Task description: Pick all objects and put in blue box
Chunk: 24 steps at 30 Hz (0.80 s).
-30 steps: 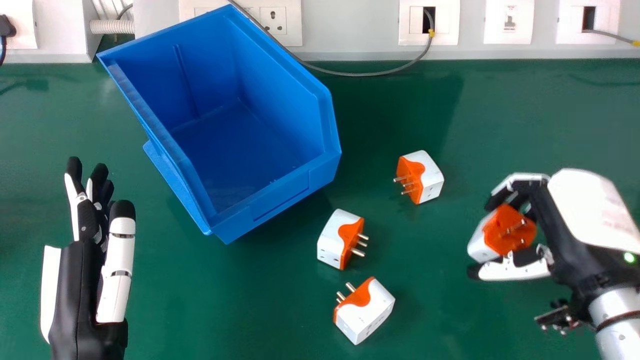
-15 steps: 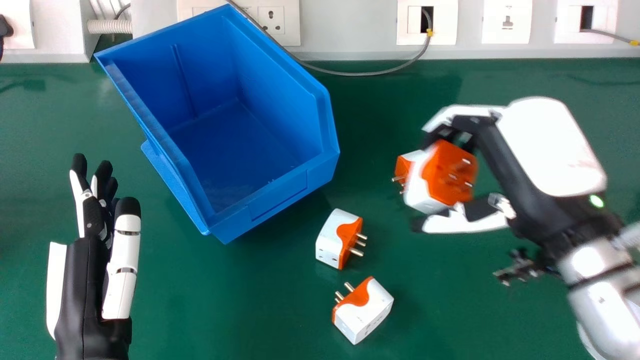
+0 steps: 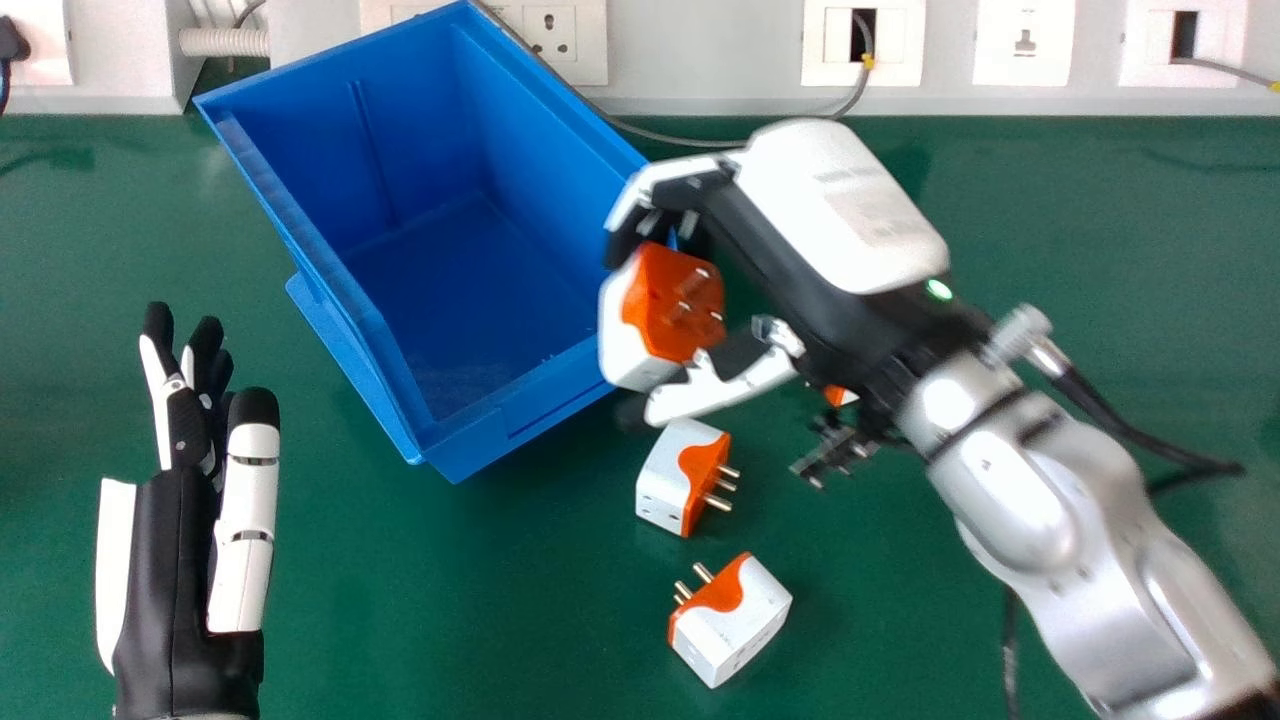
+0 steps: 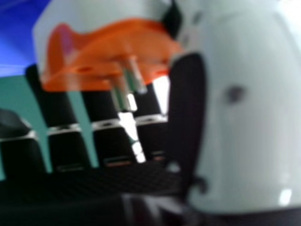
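The right hand (image 3: pixel 850 215), carrying an orange-and-white adapter (image 3: pixel 665 320), has travelled from the right of the desk (image 3: pixel 450 600) leftward and toward its far edge, up to the blue box's (image 3: pixel 475 440) right side. Its wrist now hides most of a second adapter (image 3: pixel 840 396).

Box (image 3: pixel 520 415) on tbl (image 3: pixel 450 600); held adapter (image 3: pixel 650 320) in R hand (image 3: pixel 840 210) nr box's R side; close adapter (image 3: pixel 670 480) frt-R of box, far adapter (image 3: pixel 735 625) farther frt, hidden adapter (image 3: pixel 840 395) R.

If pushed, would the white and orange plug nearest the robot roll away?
Probably not: the plug has flat sides, so it would likely slide. Its boxy casing looks rigid, unlikely to squash. The metal pins jutting from one orange end might catch a finger.
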Motion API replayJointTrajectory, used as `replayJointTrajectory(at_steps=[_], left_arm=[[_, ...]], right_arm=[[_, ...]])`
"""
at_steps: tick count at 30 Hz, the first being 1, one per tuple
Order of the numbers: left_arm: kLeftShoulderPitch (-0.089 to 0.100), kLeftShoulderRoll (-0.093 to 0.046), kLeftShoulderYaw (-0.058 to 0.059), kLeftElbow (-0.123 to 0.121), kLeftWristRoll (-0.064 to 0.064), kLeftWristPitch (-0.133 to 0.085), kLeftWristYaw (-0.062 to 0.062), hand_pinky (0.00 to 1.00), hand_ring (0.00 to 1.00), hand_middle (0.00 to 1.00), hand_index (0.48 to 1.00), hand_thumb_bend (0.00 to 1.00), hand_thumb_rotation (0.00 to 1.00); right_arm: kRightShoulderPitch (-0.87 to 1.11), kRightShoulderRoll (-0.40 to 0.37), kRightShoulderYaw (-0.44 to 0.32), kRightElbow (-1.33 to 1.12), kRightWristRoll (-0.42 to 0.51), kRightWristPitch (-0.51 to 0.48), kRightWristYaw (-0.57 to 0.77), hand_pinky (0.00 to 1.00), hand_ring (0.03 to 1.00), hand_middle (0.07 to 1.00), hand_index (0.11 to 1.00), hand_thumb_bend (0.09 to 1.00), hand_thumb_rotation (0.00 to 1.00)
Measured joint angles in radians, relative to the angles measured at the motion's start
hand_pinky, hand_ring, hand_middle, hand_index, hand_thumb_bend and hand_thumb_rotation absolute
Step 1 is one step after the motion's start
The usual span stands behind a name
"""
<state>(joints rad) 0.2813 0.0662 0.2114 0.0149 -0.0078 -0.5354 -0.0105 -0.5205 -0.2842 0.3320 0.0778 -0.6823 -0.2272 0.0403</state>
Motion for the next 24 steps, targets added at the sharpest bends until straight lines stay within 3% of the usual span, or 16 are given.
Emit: replayJointTrajectory(at_steps=[7, 11, 13, 19, 21, 24], left_arm=[[0.003, 0.000, 0.000, -0.007, 0.006, 0.001, -0.001, 1.00, 1.00, 1.00, 1.000, 0.35, 0.95], [0.002, 0.001, -0.001, -0.013, 0.006, 0.002, -0.003, 1.00, 1.00, 1.00, 1.000, 0.33, 0.95], [0.002, 0.002, -0.002, -0.020, 0.009, 0.002, -0.002, 1.00, 1.00, 1.00, 1.000, 0.33, 0.95], [0.002, 0.002, -0.007, -0.032, 0.011, 0.004, -0.002, 1.00, 1.00, 1.00, 1.000, 0.36, 0.95], [0.003, 0.002, -0.010, -0.039, 0.011, 0.004, -0.002, 1.00, 1.00, 1.00, 1.000, 0.35, 0.94], [0.007, 0.001, -0.010, -0.050, 0.010, 0.015, -0.001, 1.00, 1.00, 1.00, 1.000, 0.37, 0.94]], right_arm=[[-0.228, 0.110, 0.045, 0.247, -0.038, -0.020, -0.091, 0.17, 0.223, 0.294, 0.475, 0.489, 0.14], [-0.360, 0.175, 0.070, 0.463, -0.041, -0.022, -0.142, 0.32, 0.430, 0.501, 0.487, 0.488, 0.13], [-0.416, 0.204, 0.084, 0.568, -0.045, -0.012, -0.161, 0.36, 0.470, 0.538, 0.489, 0.488, 0.13], [-0.585, 0.290, 0.137, 0.859, -0.071, 0.044, -0.207, 0.33, 0.435, 0.503, 0.484, 0.489, 0.14], [-0.641, 0.317, 0.151, 0.943, -0.076, 0.062, -0.224, 0.27, 0.362, 0.455, 0.512, 0.509, 0.04], [-0.707, 0.352, 0.171, 1.036, -0.078, 0.078, -0.238, 0.21, 0.360, 0.473, 0.549, 0.505, 0.01]])
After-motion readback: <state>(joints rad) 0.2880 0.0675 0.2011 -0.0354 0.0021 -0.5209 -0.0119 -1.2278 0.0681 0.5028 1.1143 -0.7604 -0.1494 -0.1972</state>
